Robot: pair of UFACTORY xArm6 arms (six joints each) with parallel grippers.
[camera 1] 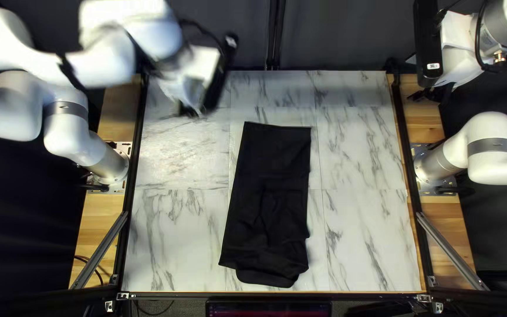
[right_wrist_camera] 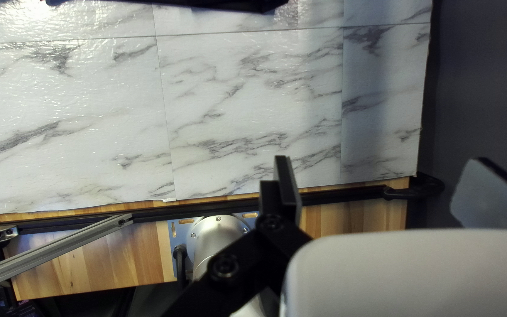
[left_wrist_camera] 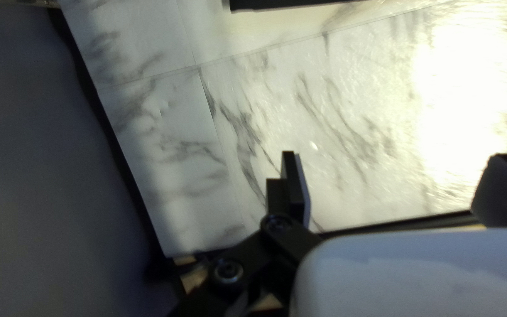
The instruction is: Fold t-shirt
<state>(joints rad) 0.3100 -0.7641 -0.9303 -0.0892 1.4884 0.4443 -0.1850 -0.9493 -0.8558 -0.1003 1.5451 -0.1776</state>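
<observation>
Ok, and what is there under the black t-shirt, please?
The black t-shirt lies on the marble-patterned tabletop, which shows around its edges. What is directly beneath is covered and cannot be seen.

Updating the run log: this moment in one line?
t-shirt: long strip on table, near end uneven | left gripper: open | right gripper: open | both off t-shirt

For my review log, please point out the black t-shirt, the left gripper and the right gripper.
Black t-shirt (camera 1: pixel 271 170): top left view, near the middle of the cloth.
Left gripper (left_wrist_camera: pixel 397 155): left wrist view, midway between its open fingers.
Right gripper (right_wrist_camera: pixel 381 159): right wrist view, midway between its open fingers.
</observation>
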